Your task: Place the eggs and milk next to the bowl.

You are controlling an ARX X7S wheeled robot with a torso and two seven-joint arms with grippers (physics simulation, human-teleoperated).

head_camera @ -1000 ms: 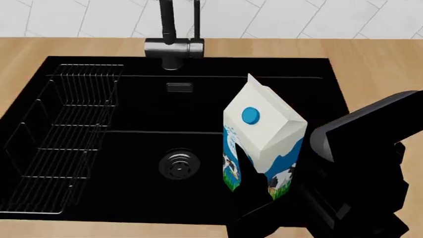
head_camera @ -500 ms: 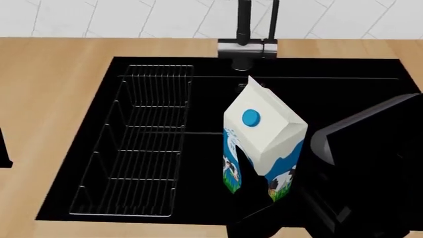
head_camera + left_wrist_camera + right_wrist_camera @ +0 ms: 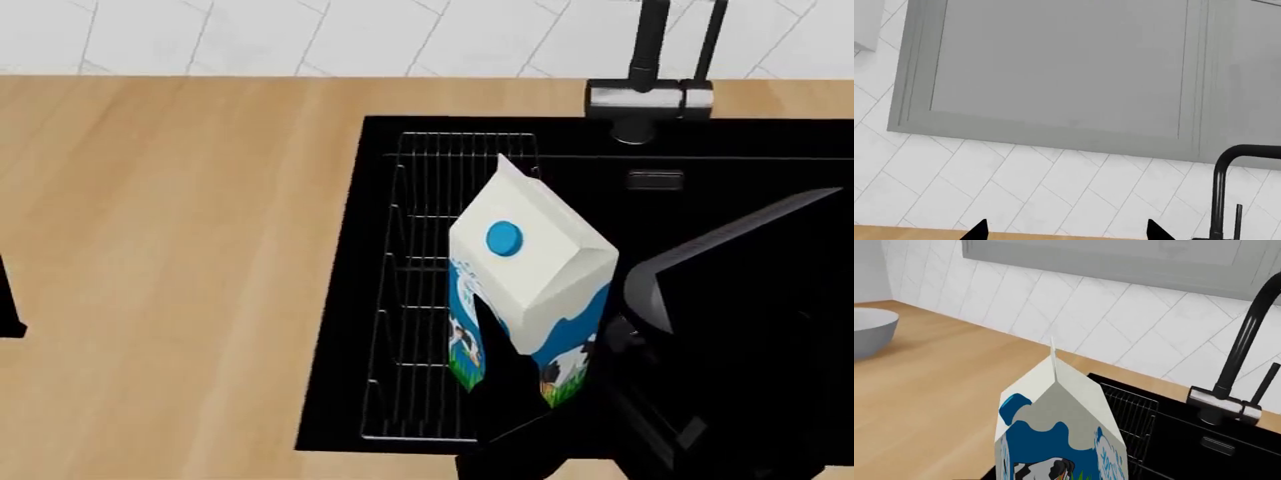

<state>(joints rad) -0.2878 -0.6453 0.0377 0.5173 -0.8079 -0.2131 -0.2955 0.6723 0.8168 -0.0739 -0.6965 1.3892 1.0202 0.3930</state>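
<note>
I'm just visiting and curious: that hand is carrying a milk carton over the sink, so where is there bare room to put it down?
The wooden counter left of the black sink is bare, from the tiled wall to the near edge. The right wrist view shows it running on to the bowl. The sink is crowded: wire rack, faucet, and the right hand with the milk carton.

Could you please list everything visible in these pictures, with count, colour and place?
milk carton: one, white with blue cap, held above the sink by the rack
bowl: one, light grey, on the counter, seen only from the right wrist
sink: one, black, set in the counter
wire rack: one, dark, inside the sink
faucet: one, black, behind the sink
counter: one, light wood
cabinet: grey, on the tiled wall
right gripper: black, shut on the carton's base
left gripper: black, only tips visible, spread apart
</note>
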